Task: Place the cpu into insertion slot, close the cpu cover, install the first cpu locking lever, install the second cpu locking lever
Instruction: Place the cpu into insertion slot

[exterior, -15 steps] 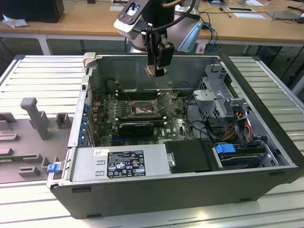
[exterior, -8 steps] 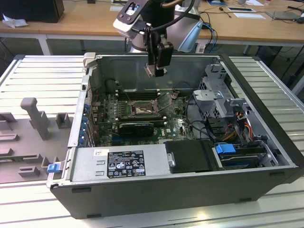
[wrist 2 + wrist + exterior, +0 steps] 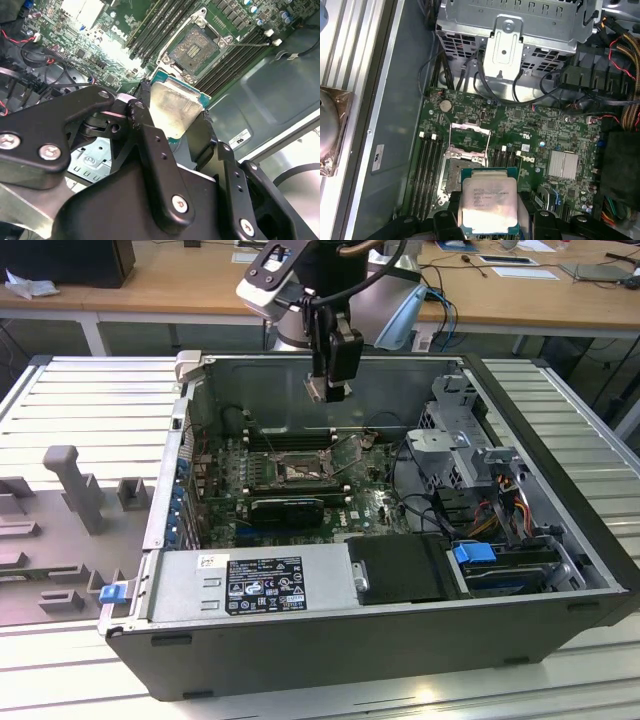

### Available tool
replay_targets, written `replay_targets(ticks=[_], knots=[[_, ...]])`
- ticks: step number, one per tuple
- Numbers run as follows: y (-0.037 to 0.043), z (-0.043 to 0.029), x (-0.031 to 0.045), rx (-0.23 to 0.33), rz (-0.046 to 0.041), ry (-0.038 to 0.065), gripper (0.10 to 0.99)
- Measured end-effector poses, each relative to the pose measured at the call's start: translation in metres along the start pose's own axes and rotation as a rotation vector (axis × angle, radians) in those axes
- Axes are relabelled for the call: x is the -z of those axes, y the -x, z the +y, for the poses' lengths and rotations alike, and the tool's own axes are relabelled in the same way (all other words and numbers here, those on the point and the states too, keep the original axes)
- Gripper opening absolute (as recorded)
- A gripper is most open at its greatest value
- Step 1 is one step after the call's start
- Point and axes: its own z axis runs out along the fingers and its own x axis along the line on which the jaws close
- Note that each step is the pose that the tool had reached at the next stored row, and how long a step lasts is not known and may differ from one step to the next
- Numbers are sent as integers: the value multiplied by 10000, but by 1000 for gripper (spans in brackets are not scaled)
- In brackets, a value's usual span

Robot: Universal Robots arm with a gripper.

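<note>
Closest to us, the gripper (image 3: 172,114) has its black fingers (image 3: 150,145) closed narrowly on two opposite edges of the cpu (image 3: 175,107). We see the chip's pale metal face between them in both wrist views (image 3: 489,202). The cpu is held in the air and touches nothing but the fingers.

Below it lies the insertion slot (image 3: 192,49), with its dark contact field exposed inside the silvery rim. In the first wrist view the slot (image 3: 462,171) sits just beyond the held chip. The cpu cover (image 3: 468,136) is lifted off it on the side toward the drive cage (image 3: 507,40). Long black memory slots (image 3: 427,165) run along both sides of the socket on the green board (image 3: 540,130).

In the exterior view the gripper (image 3: 328,390) hangs near the level of the upper rim of the open computer case (image 3: 380,640), above the slot (image 3: 300,472) and well apart from it. The case lies on its side on a slatted table (image 3: 90,410). Wooden desks (image 3: 170,280) stand behind.
</note>
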Motion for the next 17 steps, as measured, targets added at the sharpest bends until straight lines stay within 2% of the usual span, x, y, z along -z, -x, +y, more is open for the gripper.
replay_targets(ticks=[17], knots=[[0,0,-3,-496,-45,9,529]])
